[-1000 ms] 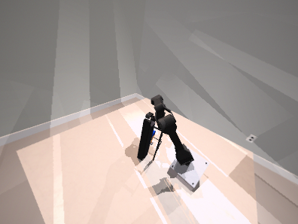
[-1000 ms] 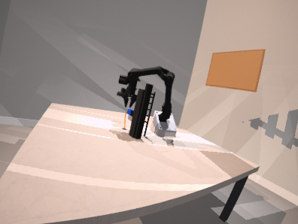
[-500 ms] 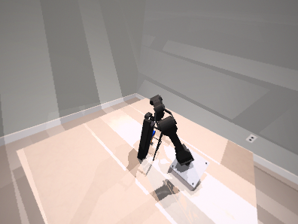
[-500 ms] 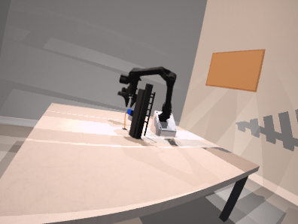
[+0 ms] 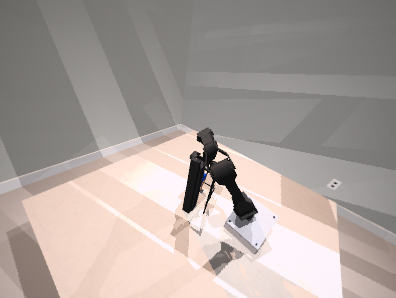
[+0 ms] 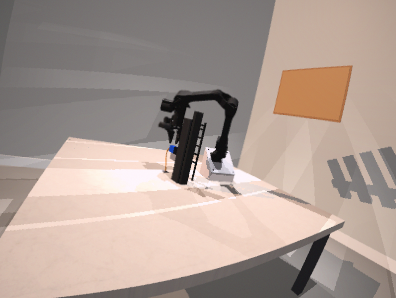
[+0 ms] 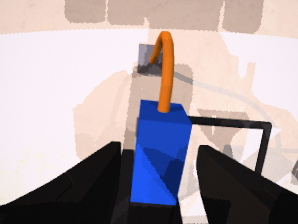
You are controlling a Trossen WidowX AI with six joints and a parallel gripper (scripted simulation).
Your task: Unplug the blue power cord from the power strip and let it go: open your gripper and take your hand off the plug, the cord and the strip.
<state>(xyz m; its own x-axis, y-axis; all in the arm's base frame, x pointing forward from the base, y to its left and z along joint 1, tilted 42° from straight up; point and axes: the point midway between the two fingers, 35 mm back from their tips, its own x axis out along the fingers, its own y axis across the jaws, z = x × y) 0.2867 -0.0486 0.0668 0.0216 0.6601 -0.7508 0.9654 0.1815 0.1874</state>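
Gripper (image 7: pixel 154 183) fingers stand partly apart beside the blue plug (image 7: pixel 160 152), gripping nothing. The plug seems still in place; next, close on it and pull it out of the power strip (image 6: pixel 186 147).

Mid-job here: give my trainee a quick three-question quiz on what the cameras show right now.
1. True or false: the gripper is clamped tight on the blue plug.
2. Pick one: the cord rising from the plug is A) blue, B) orange, C) black.
3. Fill in: in the exterior view, the tall black power strip stands ____ on the table.

Key: 1. False; the fingers stand apart beside the plug. 2. B. 3. upright.
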